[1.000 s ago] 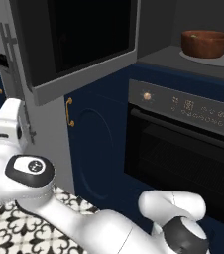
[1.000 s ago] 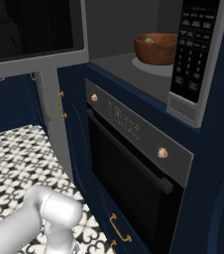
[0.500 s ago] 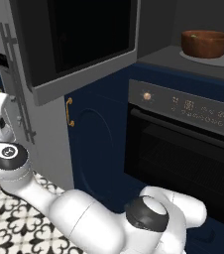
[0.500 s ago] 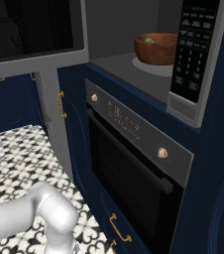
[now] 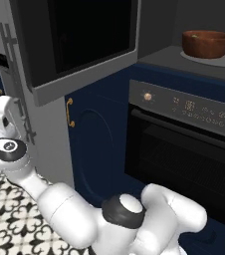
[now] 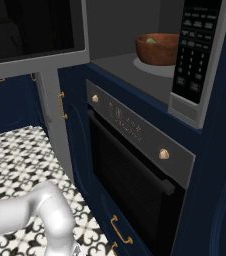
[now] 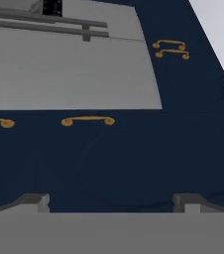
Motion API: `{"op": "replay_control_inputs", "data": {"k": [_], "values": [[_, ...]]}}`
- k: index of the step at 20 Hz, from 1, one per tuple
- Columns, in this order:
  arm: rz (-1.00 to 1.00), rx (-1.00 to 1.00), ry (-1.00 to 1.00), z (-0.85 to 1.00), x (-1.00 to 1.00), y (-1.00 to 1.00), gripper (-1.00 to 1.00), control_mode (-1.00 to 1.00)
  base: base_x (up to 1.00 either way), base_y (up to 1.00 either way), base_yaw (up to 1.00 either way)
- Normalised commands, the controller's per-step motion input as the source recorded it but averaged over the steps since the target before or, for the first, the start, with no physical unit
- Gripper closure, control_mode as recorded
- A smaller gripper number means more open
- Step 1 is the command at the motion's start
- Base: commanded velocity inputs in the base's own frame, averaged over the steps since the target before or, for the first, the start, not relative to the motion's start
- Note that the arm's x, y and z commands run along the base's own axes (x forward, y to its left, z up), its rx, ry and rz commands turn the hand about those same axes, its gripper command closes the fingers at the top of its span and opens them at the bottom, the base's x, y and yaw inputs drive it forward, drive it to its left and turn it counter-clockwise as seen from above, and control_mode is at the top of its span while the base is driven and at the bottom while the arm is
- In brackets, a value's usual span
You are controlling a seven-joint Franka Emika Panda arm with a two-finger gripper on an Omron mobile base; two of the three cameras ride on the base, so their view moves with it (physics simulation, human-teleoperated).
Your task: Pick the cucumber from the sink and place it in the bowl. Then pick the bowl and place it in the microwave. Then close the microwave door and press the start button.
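Note:
The reddish-brown bowl [image 5: 207,44] stands on the round plate inside the microwave [image 6: 135,65]. A green bit of the cucumber [image 6: 150,41] shows inside the bowl [image 6: 158,49]. The microwave door [image 5: 87,35] hangs wide open to the left, its black glass facing out [image 6: 30,25]. The keypad panel [image 6: 194,47] is on the right of the cavity. My arm reaches low and to the far left, where the hand [image 5: 2,118] sits below the door's outer edge. My gripper [image 7: 113,202] is open with nothing between its fingertips [image 7: 34,201], and it faces navy cabinet fronts. The sink is out of view.
The black oven [image 5: 184,144] with its bar handle sits right under the microwave. A tall grey panel with bar handles [image 5: 15,84] stands left of the door. Navy cabinets with gold handles [image 7: 88,120] line the wall above the patterned floor tiles [image 6: 20,160].
The arm's elbow has swung further left across the lower part of the left base view. The hand stays at the far left. Bowl, door and base have not moved.

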Motion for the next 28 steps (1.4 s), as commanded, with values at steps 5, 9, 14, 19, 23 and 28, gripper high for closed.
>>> {"op": "replay_control_inputs", "data": {"k": [5, 9, 14, 19, 23, 28], "values": [[-0.05, 0.00, 0.03, 0.11, 0.54, -0.09, -1.00, -1.00, 0.00, 0.00, 0.00], [-0.06, 0.00, 0.00, 0.45, 0.06, -0.36, -1.00, -1.00, 0.00, 0.00, 0.00], [-0.06, 0.00, -0.03, 0.51, 0.00, -0.73, -1.00, -1.00, 0.00, 0.00, 0.00], [-0.08, 0.00, -0.10, 0.38, -0.08, -0.83, -1.00, -1.00, 0.00, 0.00, 0.00], [-0.10, 0.00, -0.22, 0.32, -0.45, -0.88, -1.00, -1.00, 0.00, 0.00, 0.00], [-0.10, 0.01, -0.26, 0.22, -0.64, -0.94, -1.00, -1.00, 0.00, 0.00, 0.00]]}}
